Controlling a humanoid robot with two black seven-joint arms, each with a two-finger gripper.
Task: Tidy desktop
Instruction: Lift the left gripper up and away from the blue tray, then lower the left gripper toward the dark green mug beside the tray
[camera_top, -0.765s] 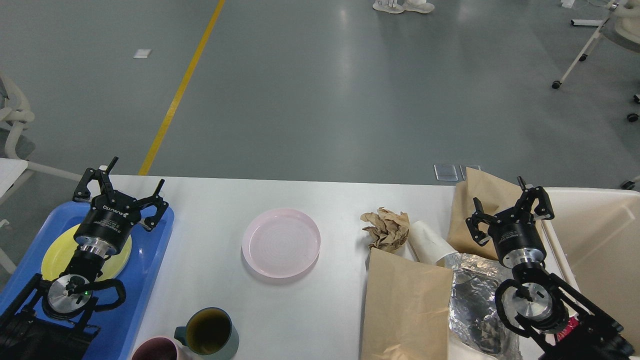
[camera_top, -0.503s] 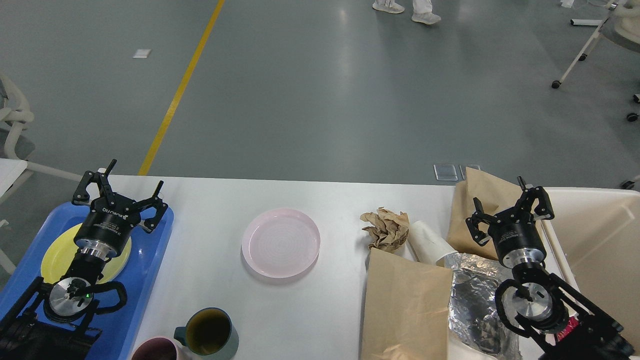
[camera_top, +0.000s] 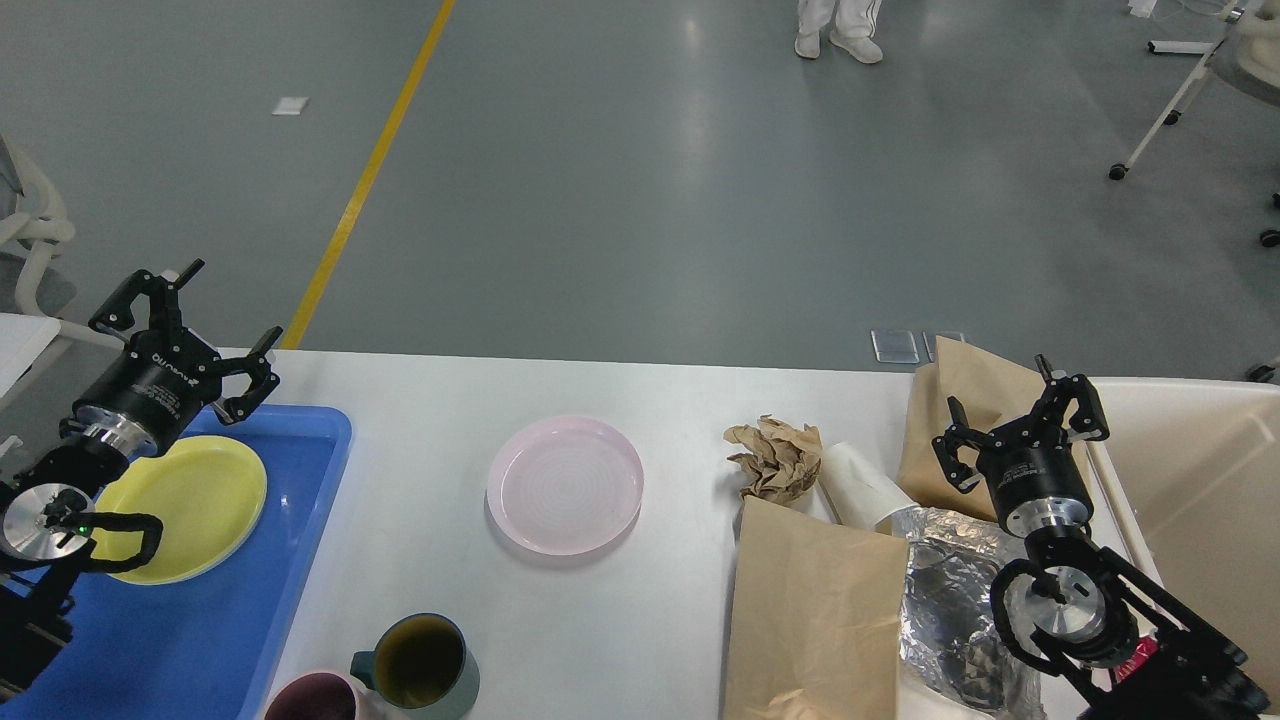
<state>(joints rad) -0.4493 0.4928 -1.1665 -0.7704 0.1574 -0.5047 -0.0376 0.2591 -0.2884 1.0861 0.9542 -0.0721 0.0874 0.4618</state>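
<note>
The white surface (camera_top: 620, 620) spans the lower half of the head view, its far edge running straight across. A blue tray (camera_top: 250, 610) sits at the left edge and carries a yellow plate (camera_top: 190, 505). A beige bin (camera_top: 1200, 480) stands at the right edge.

A pink plate (camera_top: 565, 483) lies near the centre of the surface, apart from everything else. At the near edge, a teal mug (camera_top: 415, 665) stands just beside a maroon mug (camera_top: 315, 698).

Toward the right edge lies a cluster: crumpled brown paper (camera_top: 775, 458), a white paper cup (camera_top: 862, 488) on its side, a flat brown bag (camera_top: 815, 610), crumpled foil (camera_top: 950, 600), and a second brown bag (camera_top: 965, 395) at the far edge against the bin.

The left gripper (camera_top: 185, 310) hangs above the far left corner, past the tray's far rim, fingers spread and holding nothing. The right gripper (camera_top: 1015, 400) hovers over the second brown bag, fingers spread, holding nothing.
</note>
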